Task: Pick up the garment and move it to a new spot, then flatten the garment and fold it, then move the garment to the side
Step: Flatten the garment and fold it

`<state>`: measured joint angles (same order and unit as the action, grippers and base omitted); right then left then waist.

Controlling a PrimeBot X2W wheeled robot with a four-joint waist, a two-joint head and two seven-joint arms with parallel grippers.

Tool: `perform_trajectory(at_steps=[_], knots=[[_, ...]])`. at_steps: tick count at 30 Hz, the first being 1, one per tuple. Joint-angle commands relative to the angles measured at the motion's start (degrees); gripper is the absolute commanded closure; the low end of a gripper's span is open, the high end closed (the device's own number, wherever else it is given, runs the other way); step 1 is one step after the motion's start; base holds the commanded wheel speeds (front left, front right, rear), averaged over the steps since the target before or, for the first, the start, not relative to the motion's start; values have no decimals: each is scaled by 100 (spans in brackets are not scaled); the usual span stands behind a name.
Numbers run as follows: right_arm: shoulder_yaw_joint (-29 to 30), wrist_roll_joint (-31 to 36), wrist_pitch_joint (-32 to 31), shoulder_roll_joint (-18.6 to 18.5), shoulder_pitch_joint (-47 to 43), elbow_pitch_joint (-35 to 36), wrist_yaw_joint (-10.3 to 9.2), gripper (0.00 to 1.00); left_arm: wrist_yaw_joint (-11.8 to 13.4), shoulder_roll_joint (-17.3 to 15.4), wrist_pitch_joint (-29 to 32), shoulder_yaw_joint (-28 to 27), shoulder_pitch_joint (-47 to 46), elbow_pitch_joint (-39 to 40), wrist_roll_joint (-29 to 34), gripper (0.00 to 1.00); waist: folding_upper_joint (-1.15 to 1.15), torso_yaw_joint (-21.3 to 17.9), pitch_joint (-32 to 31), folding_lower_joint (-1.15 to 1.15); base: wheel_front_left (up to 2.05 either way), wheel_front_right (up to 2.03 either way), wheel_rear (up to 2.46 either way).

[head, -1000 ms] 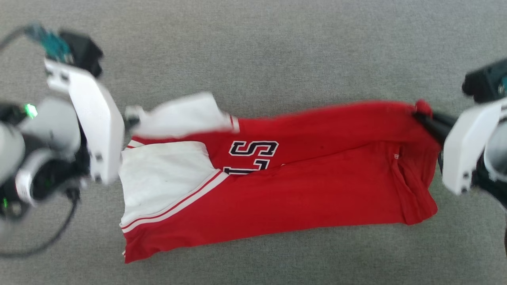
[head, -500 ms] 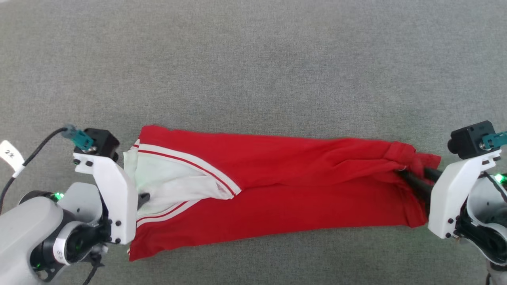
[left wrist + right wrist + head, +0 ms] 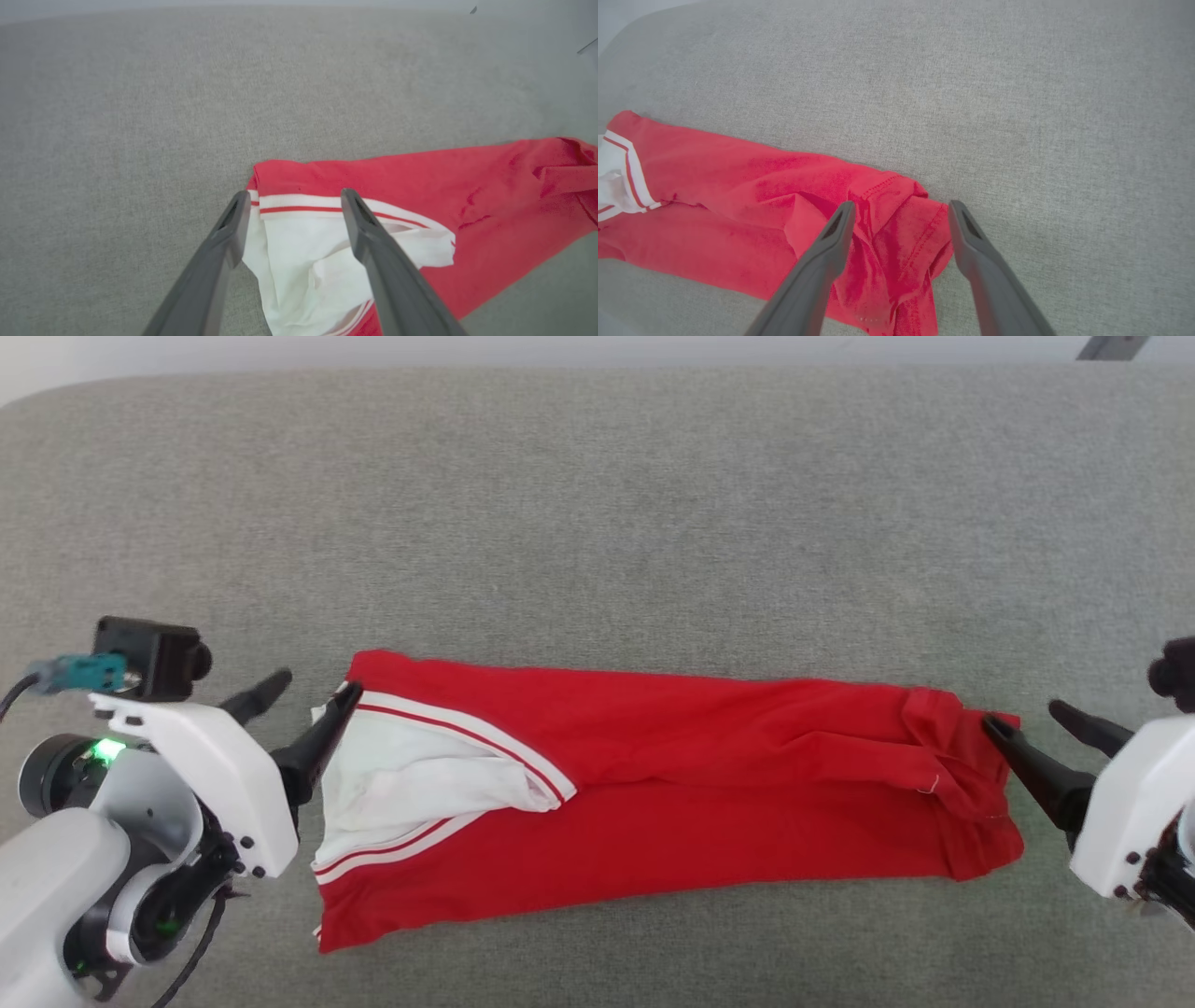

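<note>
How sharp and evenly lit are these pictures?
Head view: sharp, flat even light, garment crisp. Left wrist view: hazy and washed out toward the top, left claw soft near the lens. Right wrist view: garment seams clearer, right claw blurred.

Grey woven fabric surface (image 3: 597, 504) w/ rounded top-left corner.

Garment (image 3: 709, 803): thin red cloth, matt, softly creased, with stitched hems at its plain end. Cuff band (image 3: 401, 784) at the garment's other end: white cloth, matt, rumpled. Surface (image 3: 597, 523) under the garment: grey woven fabric, coarse, matt. Left gripper (image 3: 317, 683) and right gripper (image 3: 1022, 715), at the garment's two ends: fingers (image 3: 387, 261) dark grey plastic, smooth, dull sheen; housings (image 3: 215, 765) white plastic, smooth, slightly glossy.
</note>
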<state>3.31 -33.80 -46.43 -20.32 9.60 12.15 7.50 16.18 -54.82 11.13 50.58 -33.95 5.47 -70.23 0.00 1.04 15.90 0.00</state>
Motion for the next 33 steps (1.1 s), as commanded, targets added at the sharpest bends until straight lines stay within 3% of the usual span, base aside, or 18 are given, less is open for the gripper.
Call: perform_trajectory(at_steps=[1, 3, 10, 18, 23, 24, 25, 33], knots=[[103, -14, -65, 36, -98, -27, -3, 0, -73, 38, -375, -94, 161, 14, 106, 0, 0, 51, -35, 0, 0, 0, 0], [314, -100, -161, 116, -183, -158, -3, 0, -145, 52, -1027, -209, 381, -25, 223, 0, 0, 128, -55, 0, 0, 0, 0], [549, -167, -236, 156, -132, -852, -3, 0, -168, 166, -2261, -393, 840, -186, 558, 0, 0, 409, -42, 0, 0, 0, 0], [400, -160, -363, 196, 55, -1822, -2, 0, -168, 516, -2611, -776, 1302, -320, 663, 0, 0, 680, -52, 0, 0, 0, 0], [-80, -314, -631, 329, 200, -2513, -1, 1, -224, 864, -2637, -1200, 1665, -371, 938, 0, 0, 806, -62, 0, 0, 0, 0], [-216, -394, -663, 315, 245, -2573, 1, 62, -271, 964, -2637, -1312, 1730, -363, 1003, 0, 0, 838, -60, 0, 0, 0, 0], [-323, -471, -701, 293, 284, -2625, 5, 100, -273, 1036, -2638, -1464, 1804, -377, 1108, 0, 0, 858, -64, 0, 0, 0, 0], [-381, -1106, -585, -184, 714, -2446, 12, 100, -633, 1768, -2640, -2671, 2539, -308, 2025, 0, 0, 923, -148, 0, 0, 0, 0]])
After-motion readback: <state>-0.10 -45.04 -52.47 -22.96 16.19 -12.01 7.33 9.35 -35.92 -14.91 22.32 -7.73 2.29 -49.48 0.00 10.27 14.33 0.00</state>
